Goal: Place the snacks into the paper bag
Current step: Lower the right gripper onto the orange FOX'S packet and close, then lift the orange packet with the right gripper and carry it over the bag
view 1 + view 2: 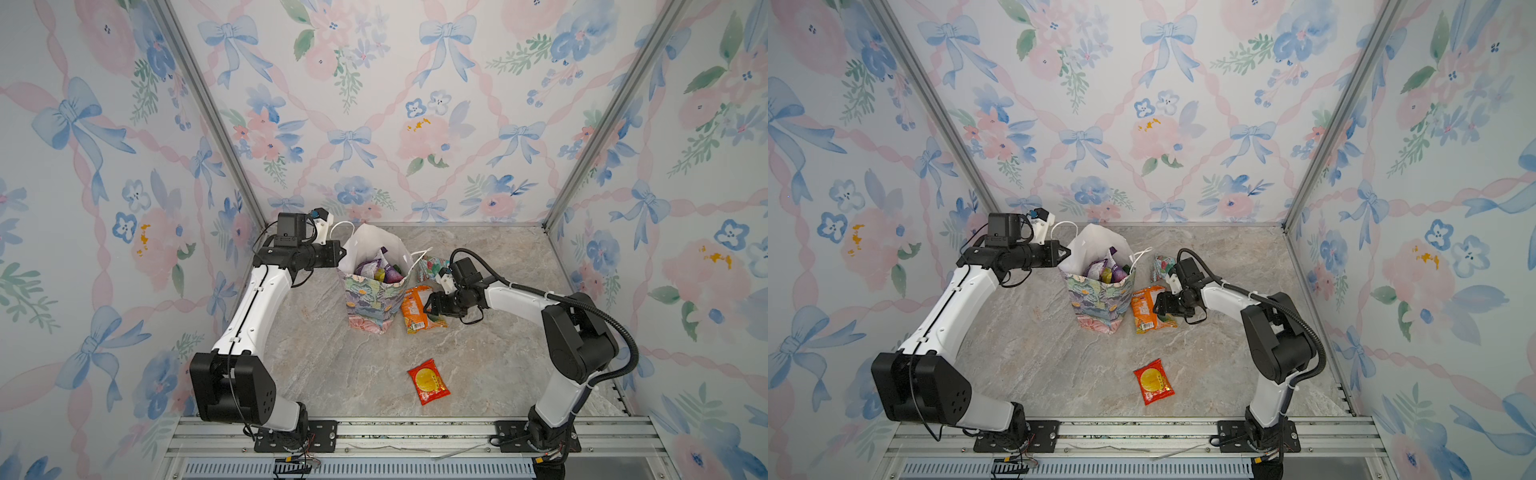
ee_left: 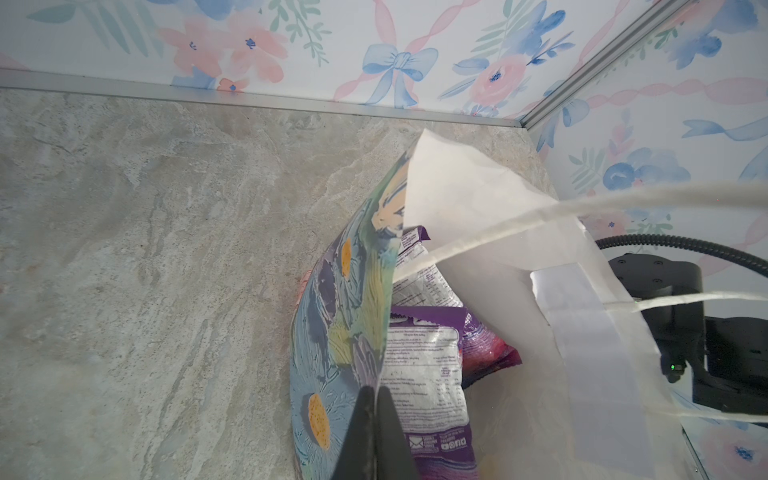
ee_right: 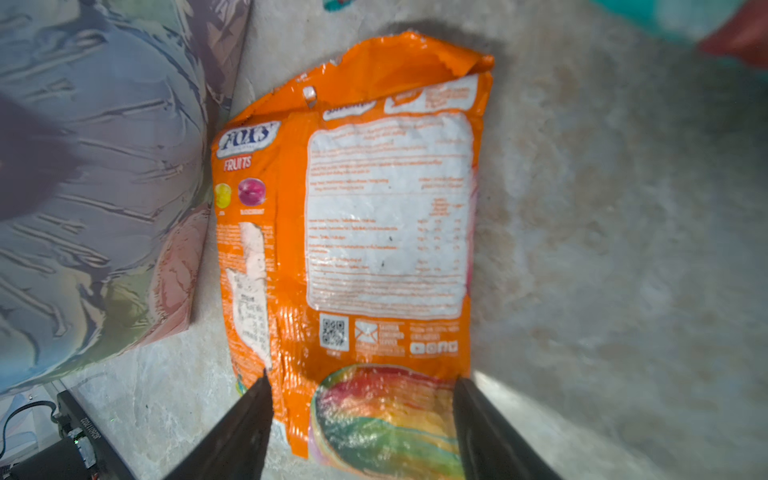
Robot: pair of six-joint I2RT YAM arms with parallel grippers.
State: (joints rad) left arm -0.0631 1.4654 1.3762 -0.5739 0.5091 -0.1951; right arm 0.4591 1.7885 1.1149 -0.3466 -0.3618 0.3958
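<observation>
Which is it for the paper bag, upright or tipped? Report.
Upright, mouth open. In both top views the paper bag stands on its base, packets inside; the left end effector pinches its rim.

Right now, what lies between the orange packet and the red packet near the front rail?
Nothing: only bare tabletop separates the orange packet from the red packet, as both top views show.

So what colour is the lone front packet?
Small glossy plastic packet: red, yellow circle; in a top view.
</observation>
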